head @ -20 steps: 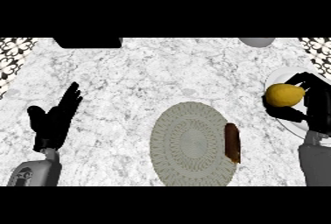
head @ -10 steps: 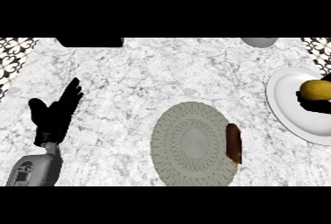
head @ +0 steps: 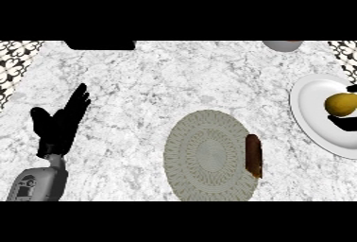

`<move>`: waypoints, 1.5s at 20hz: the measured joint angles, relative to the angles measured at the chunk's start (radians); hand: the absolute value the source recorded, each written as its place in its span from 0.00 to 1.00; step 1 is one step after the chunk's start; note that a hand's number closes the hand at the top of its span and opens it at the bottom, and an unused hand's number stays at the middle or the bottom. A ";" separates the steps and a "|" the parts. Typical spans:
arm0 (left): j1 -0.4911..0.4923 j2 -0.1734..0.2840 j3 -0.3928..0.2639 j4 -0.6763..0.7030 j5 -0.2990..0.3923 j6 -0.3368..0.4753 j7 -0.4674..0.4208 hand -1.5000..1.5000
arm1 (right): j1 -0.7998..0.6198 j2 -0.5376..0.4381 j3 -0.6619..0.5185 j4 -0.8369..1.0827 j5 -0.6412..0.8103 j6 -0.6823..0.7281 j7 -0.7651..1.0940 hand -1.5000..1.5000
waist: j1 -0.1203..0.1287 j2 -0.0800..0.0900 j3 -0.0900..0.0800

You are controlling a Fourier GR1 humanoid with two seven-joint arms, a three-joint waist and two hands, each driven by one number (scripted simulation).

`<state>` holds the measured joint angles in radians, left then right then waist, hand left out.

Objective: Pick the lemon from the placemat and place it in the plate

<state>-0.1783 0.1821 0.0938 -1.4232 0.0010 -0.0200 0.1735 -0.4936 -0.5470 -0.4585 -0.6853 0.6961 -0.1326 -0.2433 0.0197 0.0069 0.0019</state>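
**A:** What is on the counter, and where is the fruit?

**B:** A white and grey marbled stone counter point(head: 174, 80) fills the head view. At the far right sits a round white ceramic plate point(head: 310, 118), partly cut off by the edge. The round yellow lemon point(head: 341, 104) is over the plate's inner area. I cannot tell whether it rests on the plate or is held just above it.

**A:** And the mat it belongs to?

**B:** A round woven grey-green placemat point(head: 209, 156) lies near the middle, low in the view, well apart from the lemon. A dark brown oblong object point(head: 254, 155) lies along its right rim; I cannot say what it is.

**A:** What are the hands doing?

**B:** The black left hand point(head: 59, 125) shows at the left on its grey forearm, fingers straight and pointing up, holding nothing; it is resting. Of the right hand point(head: 345, 124) only dark slivers show just beside the lemon at the edge, so I cannot tell how it is set.

**A:** How far along is the task?

**B:** Judging by the lemon's place over the plate, it looks nearly complete.
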 measured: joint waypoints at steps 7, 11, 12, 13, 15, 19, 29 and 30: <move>-0.011 0.004 0.016 0.038 0.002 -0.004 -0.021 0.50 | -0.056 -0.044 -0.058 0.121 -0.083 -0.013 -0.263 0.00 | -0.006 -0.001 0.000; -0.004 0.011 0.019 0.007 0.006 -0.004 0.006 0.50 | -0.056 -0.022 -0.105 0.069 -0.192 0.068 -0.398 0.00 | -0.017 -0.009 0.000; 0.005 0.013 0.022 0.006 0.005 -0.005 0.002 0.50 | -0.054 -0.017 -0.120 0.054 -0.223 0.095 -0.415 0.00 | -0.020 -0.010 -0.001; 0.006 0.015 0.025 0.005 0.007 -0.005 0.007 0.50 | -0.053 -0.012 -0.129 0.031 -0.250 0.123 -0.407 0.00 | -0.023 -0.011 -0.001; 0.016 0.008 0.021 0.007 0.004 -0.003 -0.001 0.50 | -0.063 -0.013 -0.153 0.011 -0.302 0.175 -0.366 0.00 | -0.025 -0.011 -0.002; 0.018 0.014 0.028 0.013 0.007 -0.009 -0.004 0.50 | -0.054 -0.033 -0.201 0.011 -0.408 0.337 -0.268 0.00 | -0.031 -0.012 -0.003; 0.024 -0.007 0.014 -0.008 -0.014 0.004 0.000 0.50 | 0.007 -0.133 -0.225 0.087 -0.548 0.546 -0.279 0.00 | -0.017 -0.006 -0.001; 0.017 -0.015 0.009 -0.002 -0.019 0.010 0.000 0.50 | 0.007 -0.146 -0.223 0.108 -0.553 0.552 -0.297 0.00 | -0.016 -0.006 -0.001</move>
<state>-0.1612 0.1670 0.1032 -1.4249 -0.0175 -0.0096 0.1732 -0.4869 -0.6928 -0.6812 -0.5770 0.1433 0.4194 -0.5403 0.0037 0.0011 0.0006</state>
